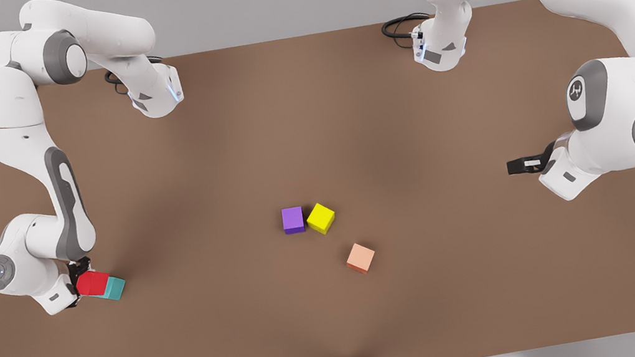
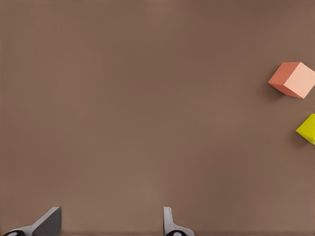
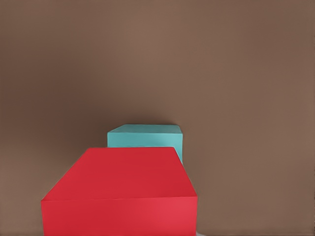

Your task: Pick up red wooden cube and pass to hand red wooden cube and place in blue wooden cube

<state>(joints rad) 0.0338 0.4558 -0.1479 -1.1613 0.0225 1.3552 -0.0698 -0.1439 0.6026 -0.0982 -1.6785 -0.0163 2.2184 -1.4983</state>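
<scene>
We see a small bright red wooden cube point(image 1: 93, 283) against a teal, blue-green wooden cube point(image 1: 115, 288), both plain and unpatterned, on a flat, matte brown tabletop point(image 1: 434, 287). Near the middle we find a plain purple cube point(image 1: 293, 219), a vivid yellow cube point(image 1: 321, 217) and a pale orange-peach cube point(image 1: 361, 257) with darker orange sides. We note glossy white robot arms point(image 1: 19, 141) with grey joint bands.
</scene>
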